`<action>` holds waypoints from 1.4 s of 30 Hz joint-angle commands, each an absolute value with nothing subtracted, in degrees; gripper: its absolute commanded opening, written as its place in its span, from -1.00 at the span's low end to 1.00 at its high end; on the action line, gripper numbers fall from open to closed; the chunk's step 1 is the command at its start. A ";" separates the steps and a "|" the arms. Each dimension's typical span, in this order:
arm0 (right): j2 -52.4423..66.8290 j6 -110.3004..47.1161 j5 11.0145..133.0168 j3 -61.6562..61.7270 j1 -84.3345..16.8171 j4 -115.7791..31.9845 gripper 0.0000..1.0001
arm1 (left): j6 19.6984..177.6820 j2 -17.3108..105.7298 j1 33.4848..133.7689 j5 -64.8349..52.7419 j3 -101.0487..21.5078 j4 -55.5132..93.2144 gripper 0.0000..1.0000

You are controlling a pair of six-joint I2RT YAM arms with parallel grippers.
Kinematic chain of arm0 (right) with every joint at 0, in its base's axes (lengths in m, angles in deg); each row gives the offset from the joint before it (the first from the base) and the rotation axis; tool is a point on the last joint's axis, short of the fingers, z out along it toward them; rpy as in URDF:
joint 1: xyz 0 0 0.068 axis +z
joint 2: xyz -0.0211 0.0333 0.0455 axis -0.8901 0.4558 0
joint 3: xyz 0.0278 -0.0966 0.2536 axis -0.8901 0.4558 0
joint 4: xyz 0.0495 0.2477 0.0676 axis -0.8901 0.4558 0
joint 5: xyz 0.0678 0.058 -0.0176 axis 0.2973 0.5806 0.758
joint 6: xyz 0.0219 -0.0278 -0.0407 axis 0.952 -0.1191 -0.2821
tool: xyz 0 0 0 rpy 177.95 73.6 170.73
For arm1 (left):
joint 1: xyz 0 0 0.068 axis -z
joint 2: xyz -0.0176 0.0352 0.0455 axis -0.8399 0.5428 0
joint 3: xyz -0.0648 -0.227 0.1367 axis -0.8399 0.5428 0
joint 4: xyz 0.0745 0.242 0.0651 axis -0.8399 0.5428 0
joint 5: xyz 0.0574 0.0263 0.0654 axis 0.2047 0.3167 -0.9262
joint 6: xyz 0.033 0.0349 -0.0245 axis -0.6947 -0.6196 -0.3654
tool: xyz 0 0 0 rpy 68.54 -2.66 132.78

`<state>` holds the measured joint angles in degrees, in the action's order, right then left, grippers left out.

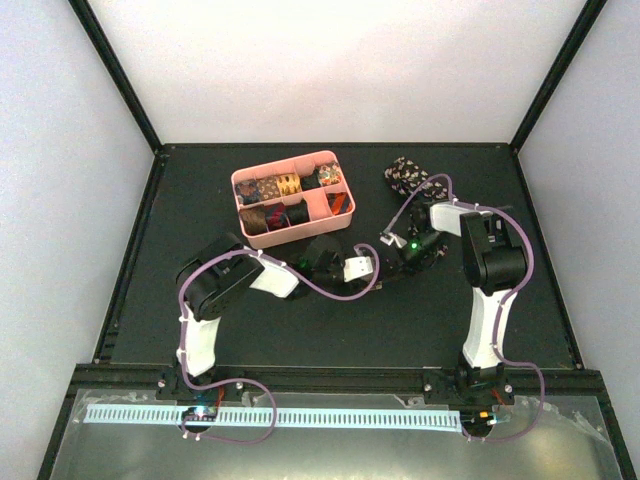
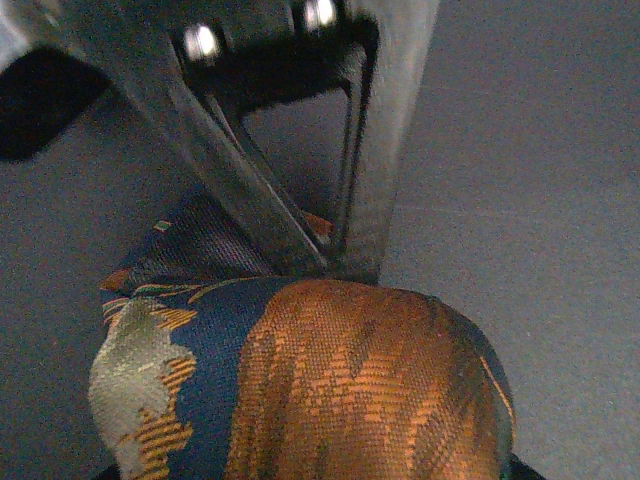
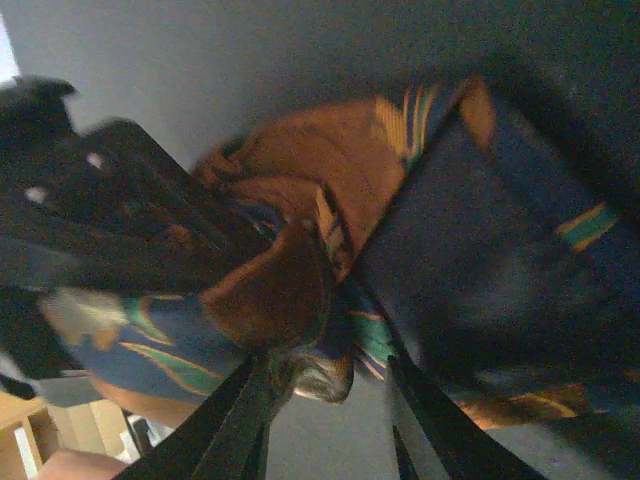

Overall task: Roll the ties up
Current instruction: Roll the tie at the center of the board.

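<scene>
A tie (image 2: 350, 390) with an orange, brown and blue pattern is partly rolled; its roll fills the bottom of the left wrist view and hides my left fingers. My left gripper (image 1: 372, 266) holds that roll at mid table. My right gripper (image 1: 396, 254) meets it from the right. Its dark fingers (image 2: 262, 205) converge on the fabric at the roll's far edge. In the right wrist view my right gripper's fingers stand apart at the same tie (image 3: 300, 180). A black speckled tie (image 1: 405, 175) lies bunched behind the right arm.
A pink divided tray (image 1: 346, 188) stands at the back left of centre, with several rolled ties in its compartments. The black mat is walled by a black frame at the back and sides.
</scene>
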<state>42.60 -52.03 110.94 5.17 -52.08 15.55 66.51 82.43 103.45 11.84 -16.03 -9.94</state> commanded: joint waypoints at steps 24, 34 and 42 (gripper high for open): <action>45.45 -45.02 102.93 8.43 -49.97 6.44 -0.64 | 82.67 73.37 96.24 25.07 -1.77 -30.83 -0.42; 45.21 -45.69 102.43 9.04 -49.96 6.88 -0.64 | 73.45 77.58 96.79 13.74 -7.92 -6.42 -0.46; 41.80 -47.32 107.58 6.70 -50.53 9.15 -0.41 | 68.74 79.47 99.31 7.99 -13.75 11.32 -0.47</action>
